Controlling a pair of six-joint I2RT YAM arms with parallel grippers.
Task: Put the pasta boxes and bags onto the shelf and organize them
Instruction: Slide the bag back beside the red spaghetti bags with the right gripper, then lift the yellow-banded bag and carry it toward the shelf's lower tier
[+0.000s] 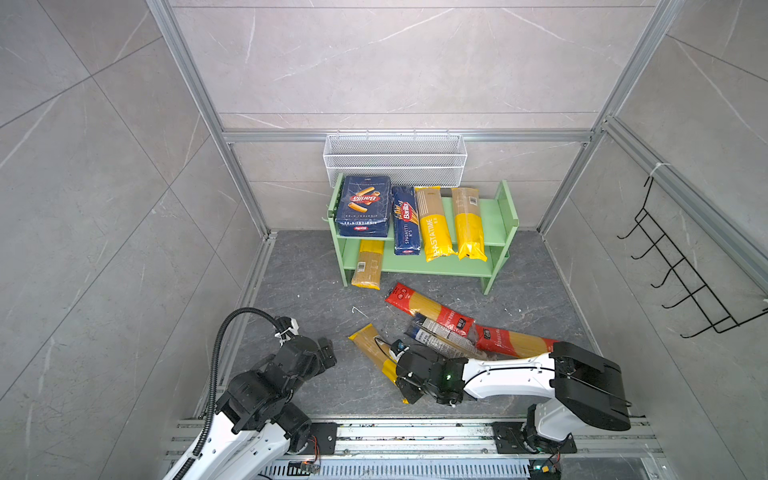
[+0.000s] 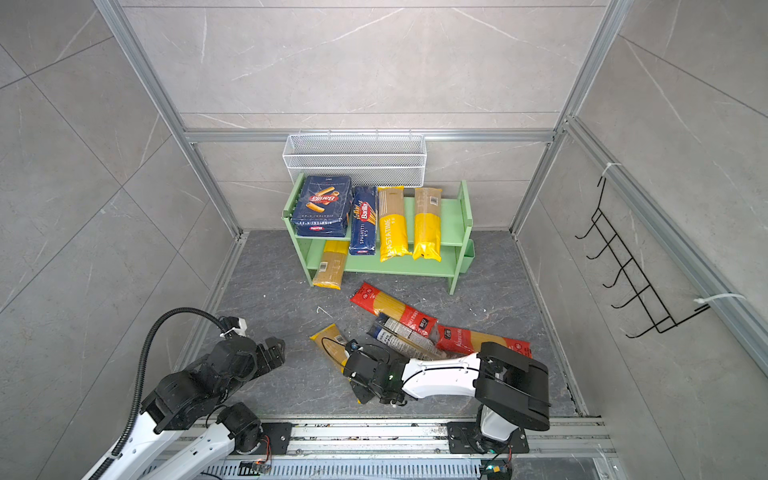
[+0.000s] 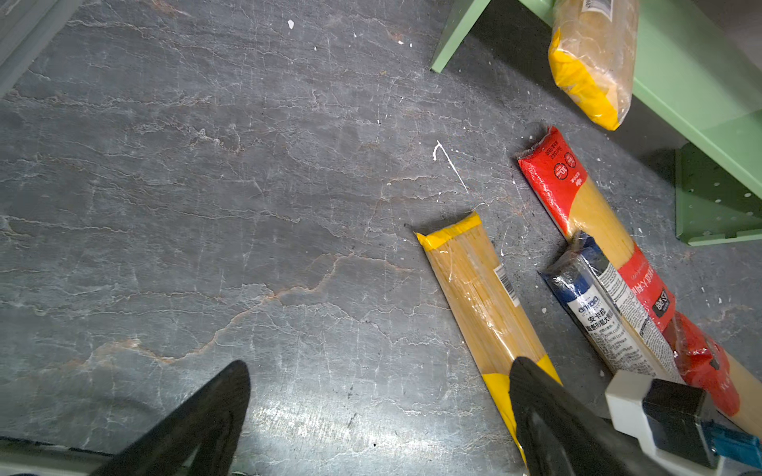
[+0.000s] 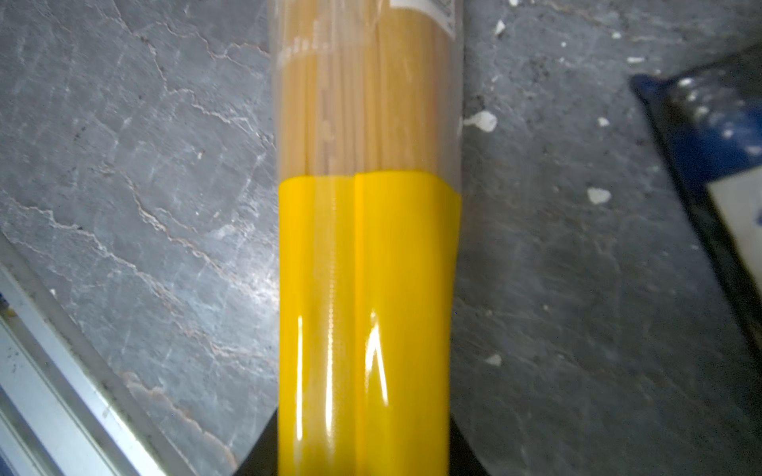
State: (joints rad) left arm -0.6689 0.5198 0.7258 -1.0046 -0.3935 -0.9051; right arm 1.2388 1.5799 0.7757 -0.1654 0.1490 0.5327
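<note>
Finds the yellow packet [image 1: 372, 351] flat on the floor [image 1: 307, 299], in front of the shelf [image 1: 508, 208] and well apart from it. Pinches its near yellow end in the right gripper [image 1: 399, 380], fingers closed against both sides. Leaves the printed packet [image 1: 440, 334] just beside, untouched. Shows the left gripper [image 3: 381, 366] spread wide above bare floor, holding nothing, left of the packet.

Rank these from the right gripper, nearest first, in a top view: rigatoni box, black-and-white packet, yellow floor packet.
1. yellow floor packet, in the right gripper.
2. black-and-white packet, floor, just beyond.
3. rigatoni box, on the green shelf, top left.
</note>
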